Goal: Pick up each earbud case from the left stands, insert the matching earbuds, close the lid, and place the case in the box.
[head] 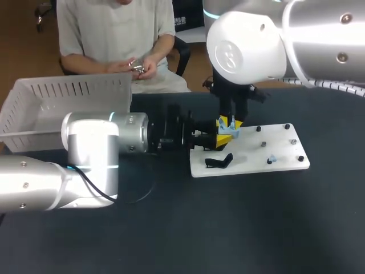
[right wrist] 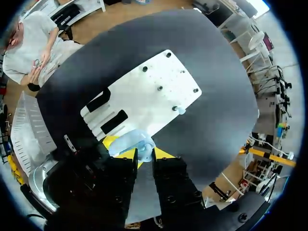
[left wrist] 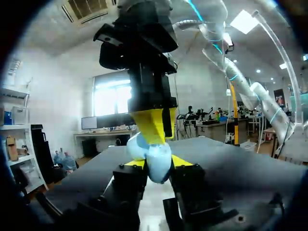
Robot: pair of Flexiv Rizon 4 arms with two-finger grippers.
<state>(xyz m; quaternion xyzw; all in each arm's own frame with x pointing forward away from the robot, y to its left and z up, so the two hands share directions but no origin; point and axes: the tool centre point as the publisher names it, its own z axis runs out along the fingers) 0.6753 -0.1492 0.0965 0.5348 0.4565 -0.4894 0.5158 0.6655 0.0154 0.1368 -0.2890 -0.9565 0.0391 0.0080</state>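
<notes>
My left gripper reaches in from the left over the far left corner of the white plate and is shut on a pale blue earbud case. In the left wrist view the case sits between its yellow tips. My right gripper points straight down onto the case, its tips closed on a small pale blue earbud. From the right wrist the case lies just under that gripper. Another pale blue earbud rests on a peg on the plate.
A black stand sits on the plate's front left, with several dark pegs spread across the plate. A white slotted basket stands at the back left of the dark table.
</notes>
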